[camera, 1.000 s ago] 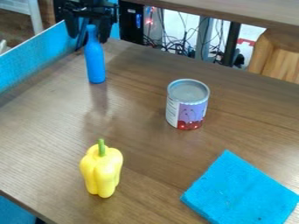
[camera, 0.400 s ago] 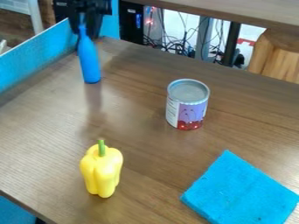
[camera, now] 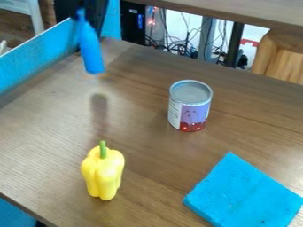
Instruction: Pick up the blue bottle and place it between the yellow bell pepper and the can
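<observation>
At the upper left, my black gripper (camera: pixel 84 13) is shut on the neck of a blue bottle (camera: pixel 91 51). The bottle hangs tilted a little, its base raised off the wooden table (camera: pixel 142 155), with a dark reflection below it. A can (camera: pixel 190 105) with a purple and red label stands upright right of centre. Nearer the front stands a yellow bell pepper (camera: pixel 102 173) with its green stem up. A folded blue cloth (camera: pixel 244 193) lies at the lower right.
A blue panel (camera: pixel 35 57) runs along the table's left edge. Beyond the back edge are cables (camera: pixel 183 44), a black table leg (camera: pixel 234 44) and a wooden chair (camera: pixel 278 57). Another tabletop (camera: pixel 237 9) crosses the top right.
The gripper has moved upward with the bottle, which first tilted and then came off the table. The can, pepper and cloth have stayed where they were.
</observation>
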